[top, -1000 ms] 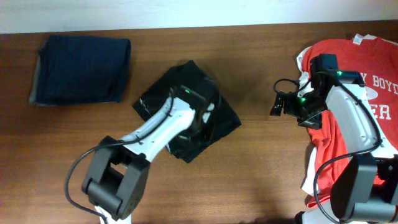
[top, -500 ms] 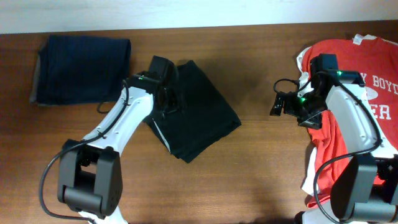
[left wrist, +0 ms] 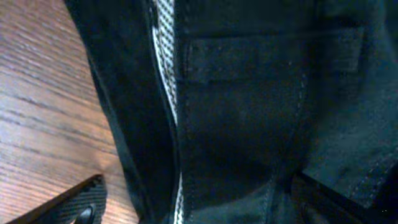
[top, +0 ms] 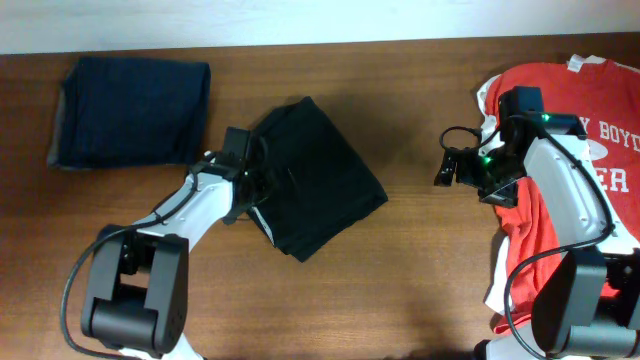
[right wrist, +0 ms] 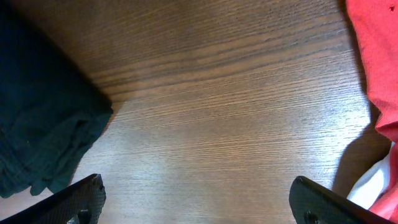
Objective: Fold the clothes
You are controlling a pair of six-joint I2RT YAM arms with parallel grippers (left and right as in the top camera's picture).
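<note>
Black garment (top: 325,175) folded mid-table, long axis roughly 11-to-5, lying at 3 o'clock from nearer left gripper (top: 252,188), jaws spread at its edge; right gripper (top: 447,170) spread, well apart.

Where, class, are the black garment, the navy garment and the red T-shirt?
black garment (top: 318,178): overhead view, middle of its folded top face.
navy garment (top: 135,112): overhead view, its centre.
red T-shirt (top: 590,90): overhead view, chest area above the white print.
</note>
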